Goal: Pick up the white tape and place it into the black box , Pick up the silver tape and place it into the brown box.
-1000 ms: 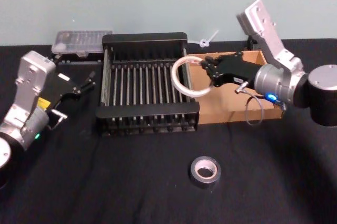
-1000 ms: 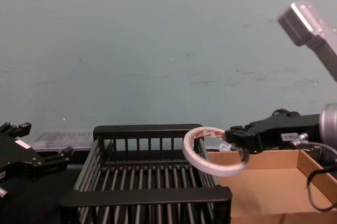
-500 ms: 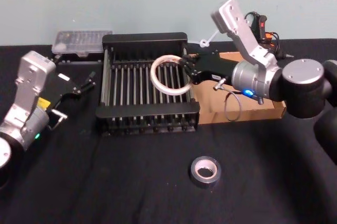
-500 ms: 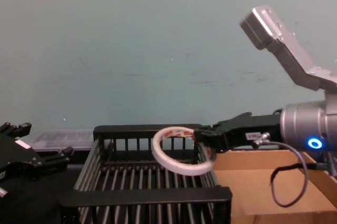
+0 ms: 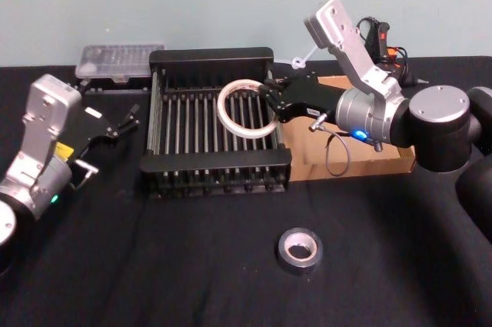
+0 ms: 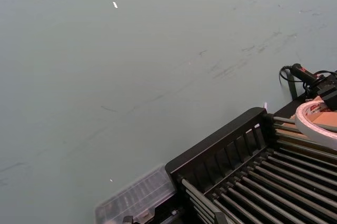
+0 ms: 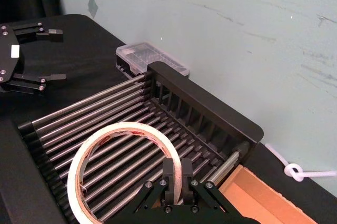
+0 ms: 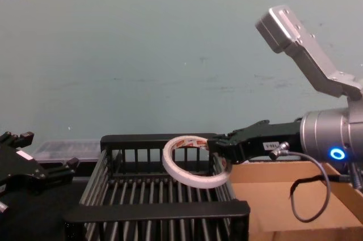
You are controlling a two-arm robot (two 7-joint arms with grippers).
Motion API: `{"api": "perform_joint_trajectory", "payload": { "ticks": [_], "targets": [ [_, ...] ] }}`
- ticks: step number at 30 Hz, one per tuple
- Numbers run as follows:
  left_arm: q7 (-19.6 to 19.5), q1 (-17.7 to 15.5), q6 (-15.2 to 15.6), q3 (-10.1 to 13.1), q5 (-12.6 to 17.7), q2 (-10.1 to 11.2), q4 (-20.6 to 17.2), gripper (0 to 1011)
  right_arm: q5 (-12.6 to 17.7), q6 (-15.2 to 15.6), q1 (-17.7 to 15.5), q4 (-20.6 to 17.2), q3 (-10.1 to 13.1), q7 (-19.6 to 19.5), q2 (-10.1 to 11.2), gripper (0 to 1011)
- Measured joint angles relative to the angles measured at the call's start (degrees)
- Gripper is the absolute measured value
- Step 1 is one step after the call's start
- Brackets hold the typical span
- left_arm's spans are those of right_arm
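Head view showed the right gripper clamped on the rim of the white tape, holding the ring tilted in the air over the right part of the black box, above its bars. Beside the crate on the right sat the brown box. Nearer the robot, the silver tape lay flat on the dark tabletop. Off to the left, the left gripper rested with its fingers spread.

Black-clothed table carries black box, brown box, silver tape, clear plastic case.
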Motion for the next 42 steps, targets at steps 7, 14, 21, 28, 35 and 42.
{"api": "perform_joint_trajectory", "payload": {
  "ticks": [7,14,21,28,35,42],
  "targets": [
    [0.00,0.00,0.00,0.00,0.00,0.00,0.00,1001,0.08,0.15,-0.07,-0.11,0.06,-0.02,0.06,90],
    [0.00,0.00,0.00,0.00,0.00,0.00,0.00,1001,0.14,0.23,-0.11,-0.17,0.10,-0.06,0.09,230],
    [0.00,0.00,0.00,0.00,0.00,0.00,0.00,1001,0.19,0.28,-0.14,-0.21,0.13,-0.07,0.14,442],
    [0.00,0.00,0.00,0.00,0.00,0.00,0.00,1001,0.22,0.32,-0.16,-0.25,0.13,-0.06,0.15,665],
    [0.00,0.00,0.00,0.00,0.00,0.00,0.00,1001,0.23,0.32,-0.17,-0.25,0.13,-0.06,0.15,870],
    [0.00,0.00,0.00,0.00,0.00,0.00,0.00,1001,0.26,0.25,-0.27,-0.30,0.25,-0.06,0.18,1002]
  ]
}}
